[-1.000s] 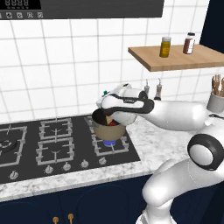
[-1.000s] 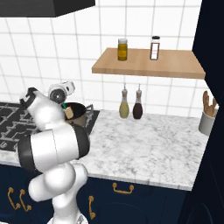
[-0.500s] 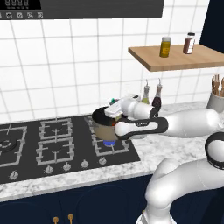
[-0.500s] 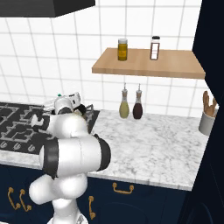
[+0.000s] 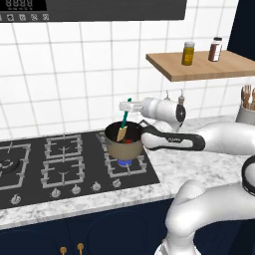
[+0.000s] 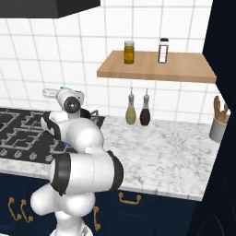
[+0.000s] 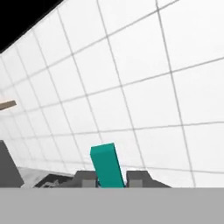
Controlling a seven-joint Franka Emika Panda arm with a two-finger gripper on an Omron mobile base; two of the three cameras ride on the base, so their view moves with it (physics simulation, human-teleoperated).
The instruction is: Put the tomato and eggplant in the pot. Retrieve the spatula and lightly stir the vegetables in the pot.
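Over the right end of the hob, in the left base view, stands the pot [image 5: 123,143] on the front right burner, near the edge where hob meets marble counter [image 5: 199,164]. One pot, one spatula [image 5: 124,122]: green handle up, pale blade down inside the pot's dark mouth, leaning toward the tiled wall. Gripper [image 5: 127,105] pinched on the top end of that handle, jaws nearly together with only the thin handle between. One red glimpse low in the pot, judged the tomato [image 5: 128,141]; eggplant not to be made out there, likely hidden under the rim. Two jars on the wooden shelf [image 5: 209,64], two bottles standing on the counter below it behind the arm, one crock of wooden utensils at the counter's far right. For stirring well: best kept slow and shallow, blade circling inside the rim, handle near upright, no scraping hard enough to drag the pot off its burner. In the right base view, much of the pot and hob masked by the white arm; again two jars on the shelf, two bottles [image 6: 138,110] beneath, one utensil crock [image 6: 218,125] at the counter's right end. In the hand view, one teal handle rising between the two dark fingertips [image 7: 135,178], clamped snugly, white wall tiles beyond.
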